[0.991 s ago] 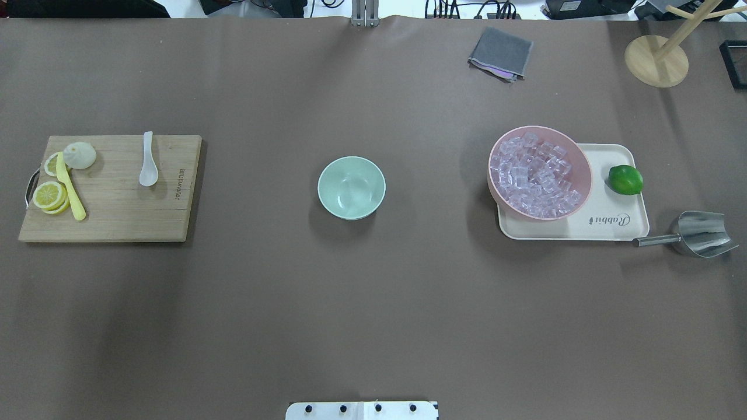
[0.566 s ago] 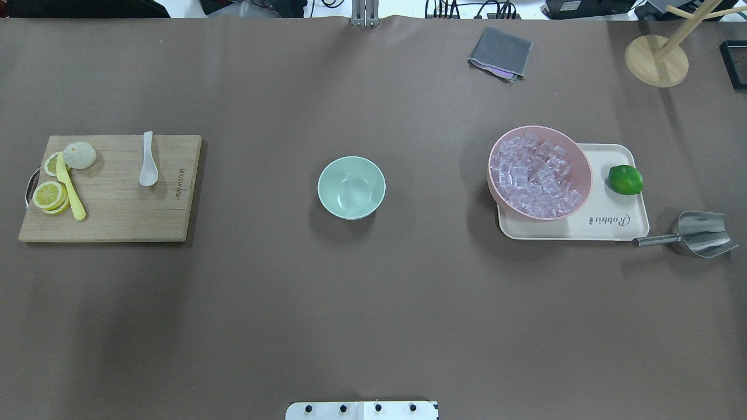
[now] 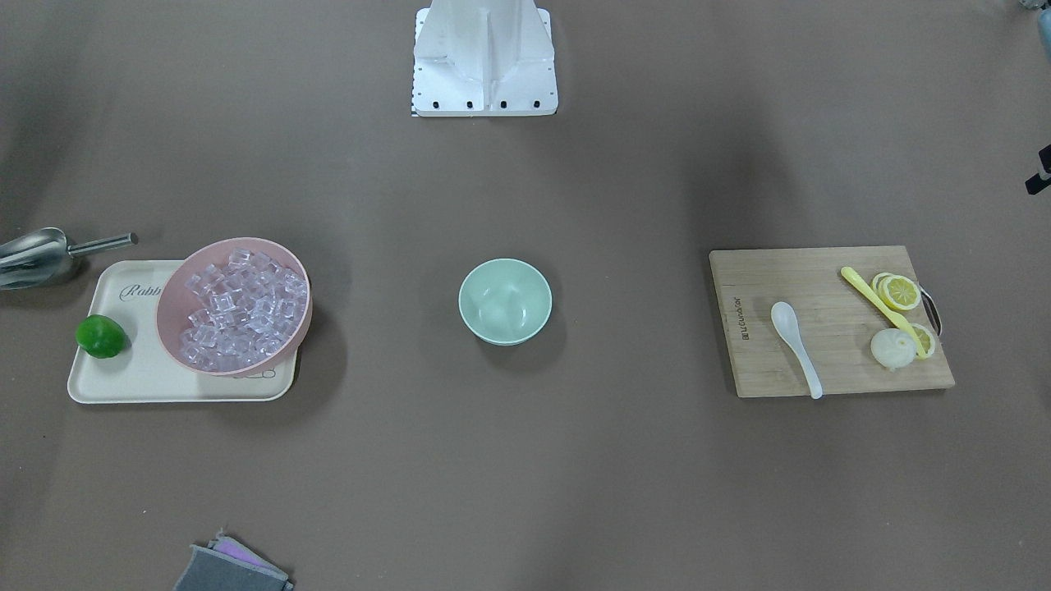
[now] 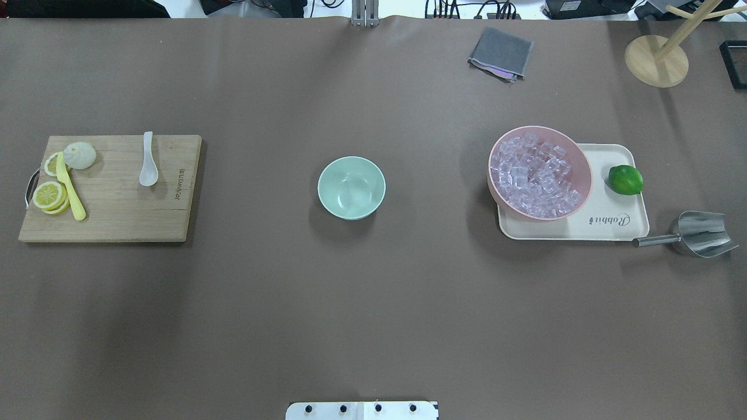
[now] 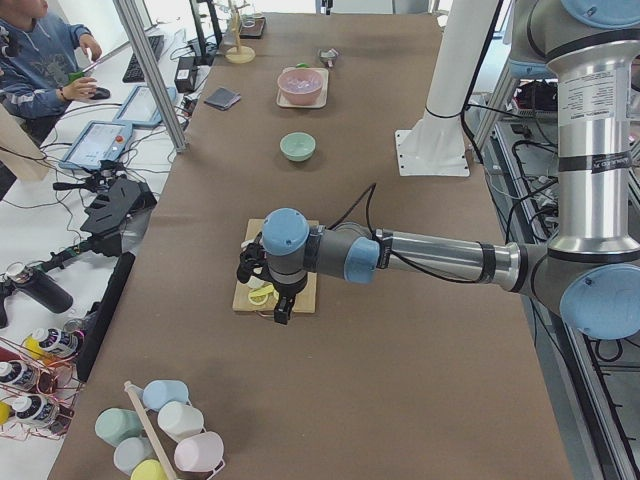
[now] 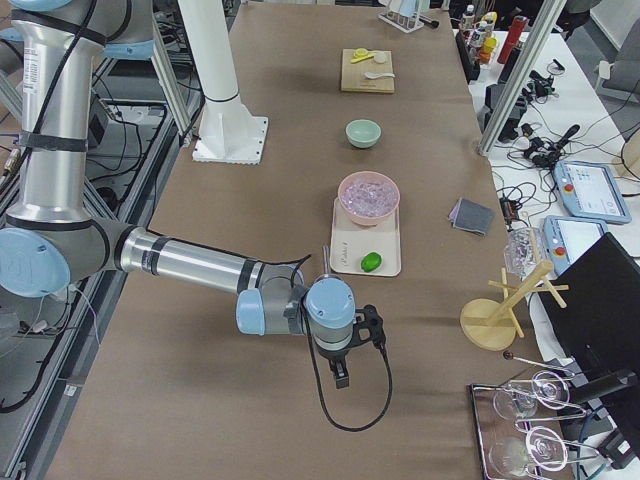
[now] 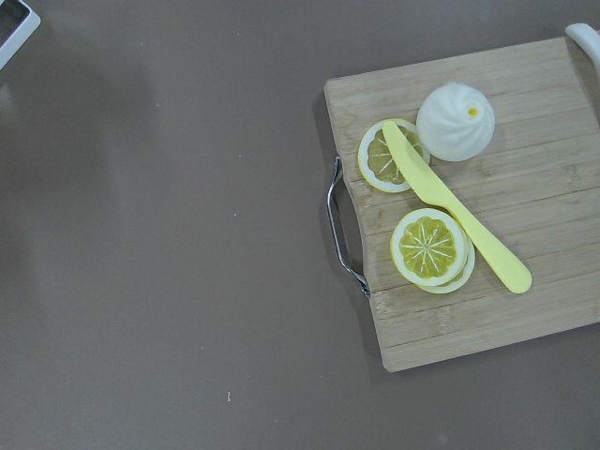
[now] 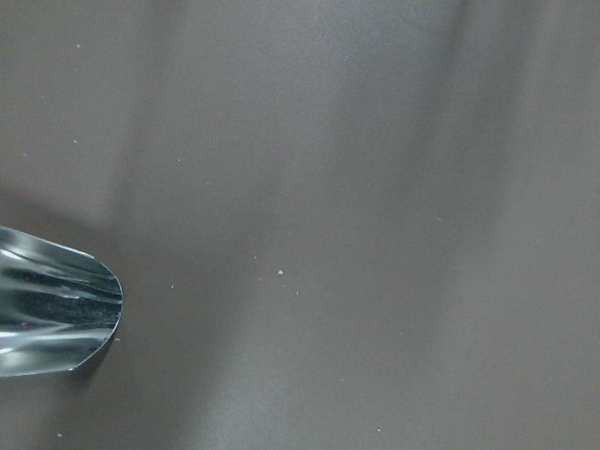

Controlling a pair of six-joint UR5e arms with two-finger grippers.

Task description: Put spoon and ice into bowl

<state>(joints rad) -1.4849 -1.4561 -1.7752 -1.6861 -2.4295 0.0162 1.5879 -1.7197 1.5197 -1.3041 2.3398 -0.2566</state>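
The white spoon (image 4: 147,169) lies on the wooden cutting board (image 4: 111,216) at the left; it also shows in the front view (image 3: 795,341). The mint-green bowl (image 4: 351,188) stands empty at the table's middle. Clear ice cubes (image 4: 537,175) fill the pink bowl (image 4: 580,169) on the right. My left gripper (image 5: 278,315) shows only in the exterior left view, hovering over the board's outer end; it is open. My right gripper (image 6: 340,380) shows only in the exterior right view, beyond the tray's end, near the metal scoop; I cannot tell its state.
Lemon slices (image 4: 49,195), a yellow knife (image 4: 70,186) and a white bun-shaped piece (image 4: 80,155) share the board. The pink bowl and a lime (image 4: 625,179) sit on a cream tray (image 4: 607,224). A metal scoop (image 4: 700,234) lies right of it. A grey cloth (image 4: 501,53) and wooden stand (image 4: 656,61) are at the back.
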